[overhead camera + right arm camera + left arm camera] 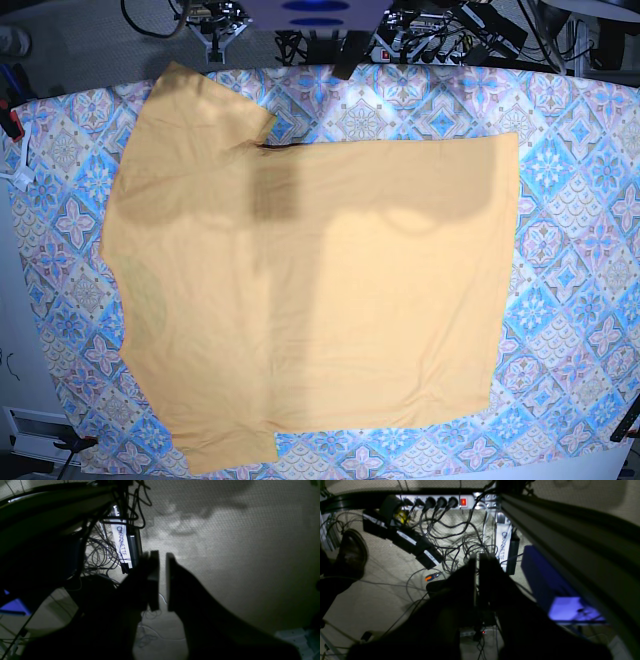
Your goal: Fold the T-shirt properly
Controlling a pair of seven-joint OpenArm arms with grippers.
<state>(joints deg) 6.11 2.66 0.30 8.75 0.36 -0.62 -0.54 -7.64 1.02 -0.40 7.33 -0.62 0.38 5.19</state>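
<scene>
The T-shirt [300, 290] lies flat on the patterned cloth [590, 200], filling most of it. Its neck, with a faint curved trim, points toward the cloth's left edge in the base view; the hem runs straight down the shirt's right side. So the long axis runs left to right across the cloth. One sleeve juts up past the shirt's top-left corner, the other hangs at its bottom-left.

Neither arm appears over the shirt. Both wrist cameras look at the floor and cables beyond the cloth's far edge, so the shirt probably lies below and ahead of both grippers. The left gripper [477, 580] has its jaws pressed almost together, holding nothing. The right gripper [162, 580] shows a narrow gap between its jaws, also holding nothing.

Judging by the layout, the left arm sits nearer the hem and the right arm nearer the neck and sleeves. Nothing is folded yet. A first fold probably starts with each arm reaching down to a shirt edge on its own side.
</scene>
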